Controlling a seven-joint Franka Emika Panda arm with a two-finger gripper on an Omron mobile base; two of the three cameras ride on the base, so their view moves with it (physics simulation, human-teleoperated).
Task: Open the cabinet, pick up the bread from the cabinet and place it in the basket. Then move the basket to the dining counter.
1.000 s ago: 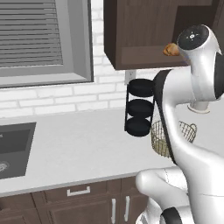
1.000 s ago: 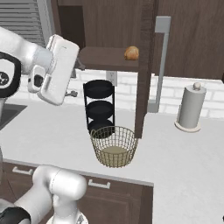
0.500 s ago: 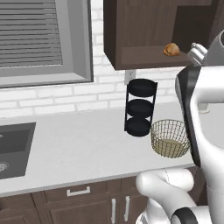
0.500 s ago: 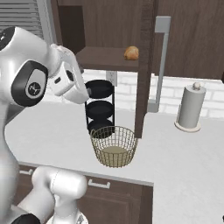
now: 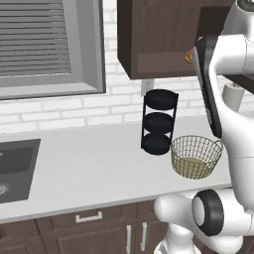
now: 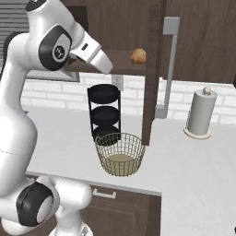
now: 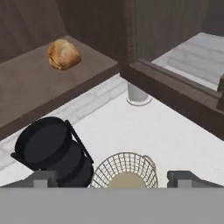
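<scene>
The cabinet (image 6: 115,18) hangs above the counter with its door (image 6: 151,69) swung open, the silver bar handle (image 6: 168,69) on the door's edge. The bread (image 6: 138,56) (image 7: 63,54) lies on the cabinet's bottom shelf; in the left base view the bread (image 5: 188,57) peeks out behind my arm. The wire basket (image 6: 120,153) (image 5: 196,157) (image 7: 124,169) stands empty on the counter below the shelf. My gripper (image 6: 106,67) (image 7: 113,179) is open with nothing in it, raised left of the bread at shelf height, above the basket. The dining counter is out of view.
A black three-tier rack (image 6: 103,113) (image 5: 158,121) (image 7: 48,151) stands right behind the basket. A paper towel roll (image 6: 200,113) is to the right of the open door. A sink (image 5: 15,163) lies far left in the light grey counter (image 5: 89,168).
My arm has swung up and toward the open cabinet, bringing the hand closer to the bread. In the left base view it no longer covers the basket. The jaws stayed open.
</scene>
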